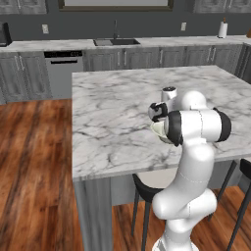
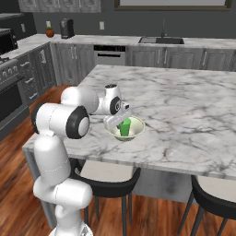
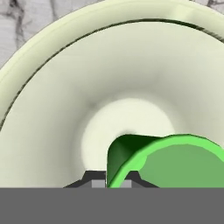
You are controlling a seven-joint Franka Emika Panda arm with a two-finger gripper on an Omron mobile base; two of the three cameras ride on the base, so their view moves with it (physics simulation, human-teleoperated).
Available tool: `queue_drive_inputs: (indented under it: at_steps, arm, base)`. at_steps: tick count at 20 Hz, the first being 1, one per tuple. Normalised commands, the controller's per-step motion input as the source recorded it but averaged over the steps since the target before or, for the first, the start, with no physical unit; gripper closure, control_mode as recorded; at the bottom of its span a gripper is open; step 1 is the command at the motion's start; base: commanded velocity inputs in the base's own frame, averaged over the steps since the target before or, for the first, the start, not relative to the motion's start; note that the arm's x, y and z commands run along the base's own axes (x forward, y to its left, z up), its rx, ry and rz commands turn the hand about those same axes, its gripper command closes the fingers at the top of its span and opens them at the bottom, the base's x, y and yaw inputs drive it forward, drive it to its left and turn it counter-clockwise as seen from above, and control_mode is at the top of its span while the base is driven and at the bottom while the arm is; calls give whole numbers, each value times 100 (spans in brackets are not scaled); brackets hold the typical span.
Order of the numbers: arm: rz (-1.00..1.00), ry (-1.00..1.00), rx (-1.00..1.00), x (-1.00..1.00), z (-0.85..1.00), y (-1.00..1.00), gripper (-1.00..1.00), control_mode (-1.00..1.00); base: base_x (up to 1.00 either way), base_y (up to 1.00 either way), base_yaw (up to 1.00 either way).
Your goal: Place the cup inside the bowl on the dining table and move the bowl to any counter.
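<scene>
One cup (image 3: 175, 164) in one bowl (image 2: 137, 129), gripper (image 2: 120, 120) closed on the cup.

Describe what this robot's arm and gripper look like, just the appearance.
The arm is glossy white, built of rounded tubular segments with black bands at the joints. The gripper has a pale, boxy body, and its two small dark fingertips have flat grey pads.
</scene>
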Motion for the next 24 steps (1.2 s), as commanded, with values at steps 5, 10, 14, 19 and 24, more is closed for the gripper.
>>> queue_drive_inputs:
  at_steps: [5,10,14,19,24]
  arm:
    - [0,0,0,0,0,0,100,-100]
    - [0,0,0,0,0,4,-100,-100]
    - [0,0,0,-1,0,0,-100,-100]
    - [0,0,0,-6,14,0,-100,-100]
    - [0,-4,0,-5,48,0,-100,-100]
  base:
    - [0,0,0]
    - [0,0,0]
    - [0,0,0]
    - [0,0,0]
    - [0,0,0]
